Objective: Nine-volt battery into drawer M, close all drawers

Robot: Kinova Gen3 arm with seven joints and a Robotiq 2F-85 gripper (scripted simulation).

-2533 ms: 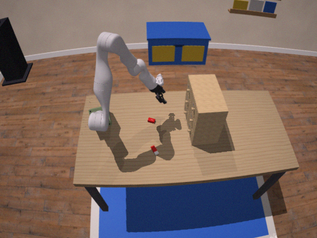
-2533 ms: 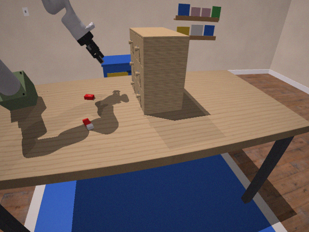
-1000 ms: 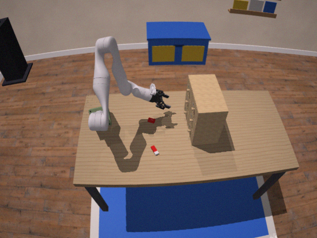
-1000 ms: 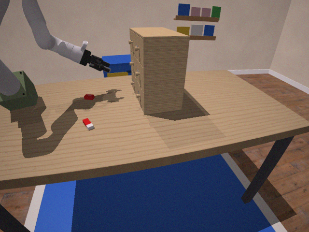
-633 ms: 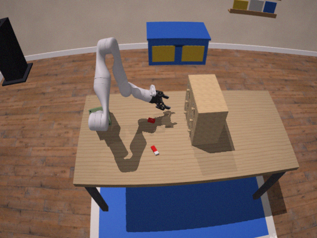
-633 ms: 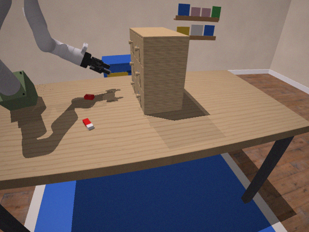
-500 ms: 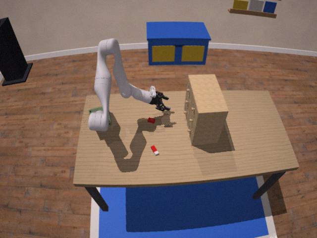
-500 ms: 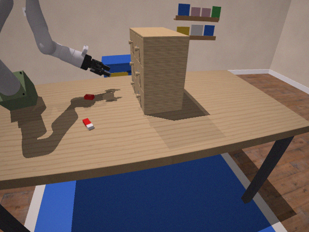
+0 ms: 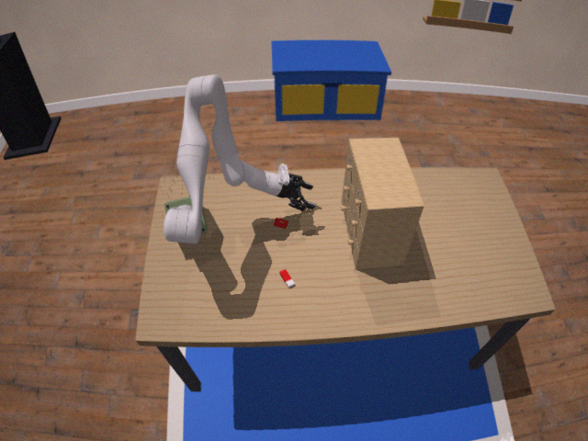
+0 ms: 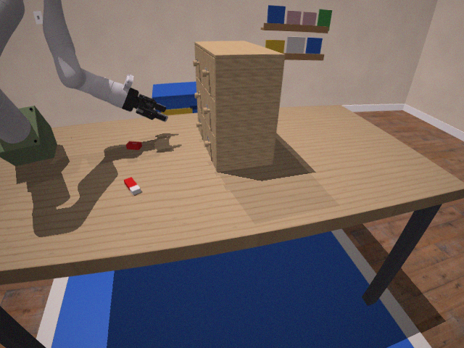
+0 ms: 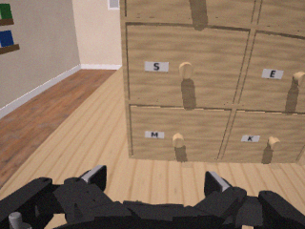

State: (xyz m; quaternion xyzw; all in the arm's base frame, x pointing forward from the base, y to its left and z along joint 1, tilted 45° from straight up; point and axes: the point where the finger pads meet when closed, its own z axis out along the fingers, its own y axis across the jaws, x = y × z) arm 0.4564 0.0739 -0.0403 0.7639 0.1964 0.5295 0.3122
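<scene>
The small wooden chest [image 9: 379,204] stands upright on the table with all drawers in. In the wrist view the drawer marked M [image 11: 178,134] is the bottom left one, with a knob [image 11: 178,143]. My gripper [image 9: 303,197] [image 10: 159,112] is open and empty. It hovers above the table, pointing at the chest's front, some way short of it. A small red block [image 9: 280,222] lies on the table just below and behind the gripper. A red block with a grey-white end [image 9: 287,277] lies nearer the front edge. I cannot tell which of the two is the nine-volt battery.
The arm's base [image 9: 183,222] sits at the table's left. A blue cabinet [image 9: 328,80] stands on the floor behind the table.
</scene>
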